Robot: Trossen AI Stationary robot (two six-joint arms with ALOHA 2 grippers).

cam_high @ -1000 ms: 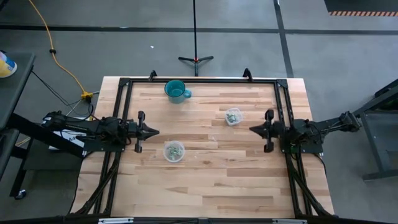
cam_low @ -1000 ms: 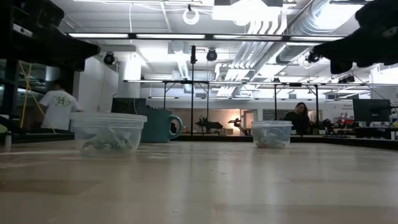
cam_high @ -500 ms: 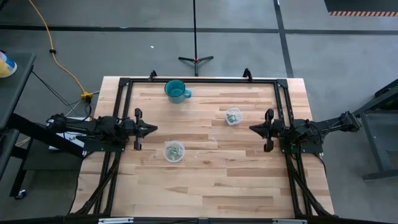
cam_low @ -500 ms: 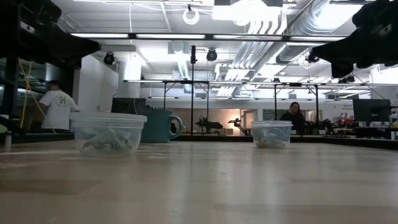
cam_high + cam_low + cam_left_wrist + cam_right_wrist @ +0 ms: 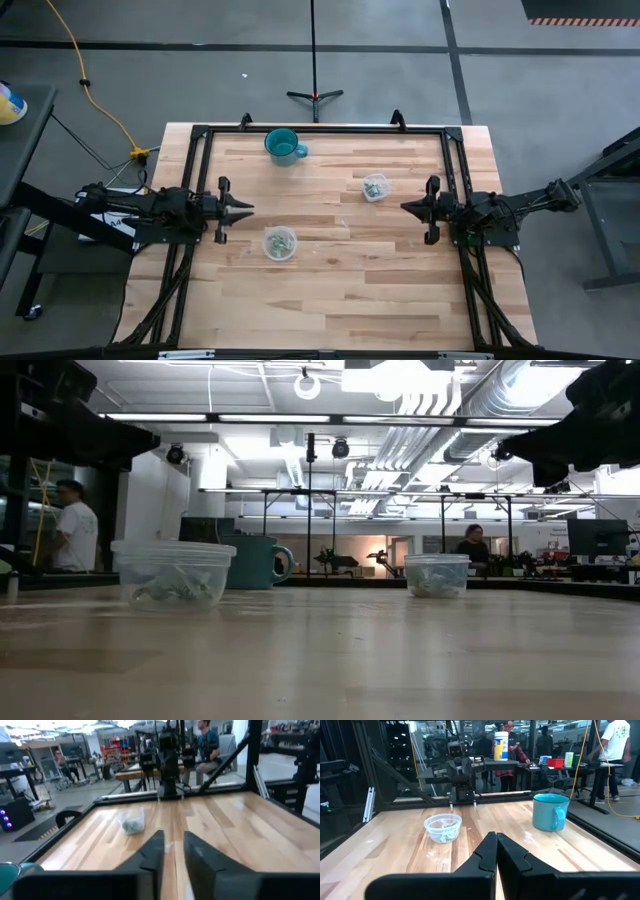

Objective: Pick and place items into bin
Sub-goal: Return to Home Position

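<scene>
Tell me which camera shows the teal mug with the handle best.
The right wrist view: the teal handled mug stands whole, side-on, unobstructed. The high view looks down into it; the low view hides part behind a clear plastic tub; the left wrist view catches only its rim at the edge.

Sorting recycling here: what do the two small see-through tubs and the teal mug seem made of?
Both small clear tubs, nearer and farther, look like thin glossy plastic: their contents show through the walls. The teal handled mug is opaque with a faint sheen, likely glazed ceramic or enamel; the look leaves that open.
</scene>
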